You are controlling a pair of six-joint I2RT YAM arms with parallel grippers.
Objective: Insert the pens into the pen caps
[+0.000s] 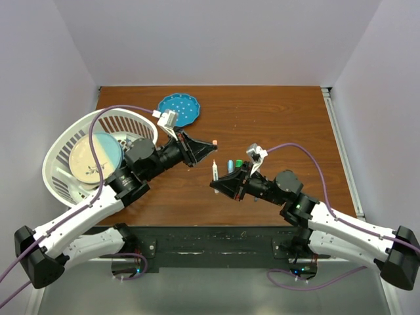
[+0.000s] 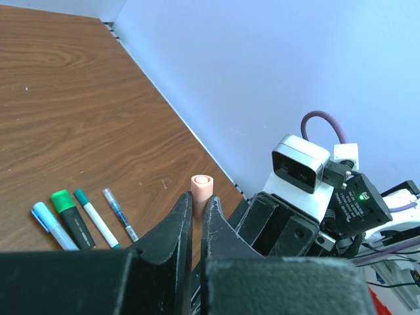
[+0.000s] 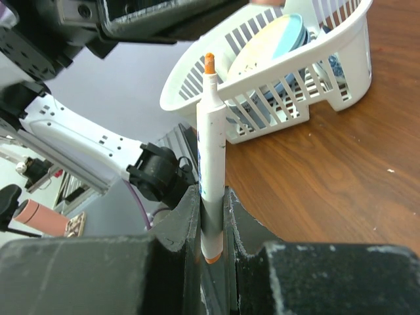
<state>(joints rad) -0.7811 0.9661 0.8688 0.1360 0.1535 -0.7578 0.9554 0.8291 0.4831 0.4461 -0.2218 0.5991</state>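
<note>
Where the left fingers [image 2: 174,230] narrow to their tips, a pink cap [image 2: 201,189] is pinched, its closed end turned away from the fingers. The right fingers [image 3: 184,220] are pressed onto a white pen [image 3: 211,151], which is gripped near its lower end, with the bare orange tip pointed away from them.

Seen from the top view, the pink cap [image 1: 214,142] is held above the tabletop [image 1: 282,111], to the right of the white basket [image 1: 62,141]. The white pen [image 1: 215,175] is held a little farther from the basket and nearer the arm bases. Cap and pen tip are near each other but apart.

Four pens [image 2: 77,228] are laid side by side on the tabletop, farther from the basket than both pairs of fingers. Three of them are fitted with a light blue cap [image 2: 39,211], a green cap [image 2: 62,200] and a teal cap [image 2: 81,195]; the end of the fourth cannot be made out clearly.

Round dishes are stood inside the basket, and a blue dotted plate [image 1: 178,109] is laid just beyond its far right side.
</note>
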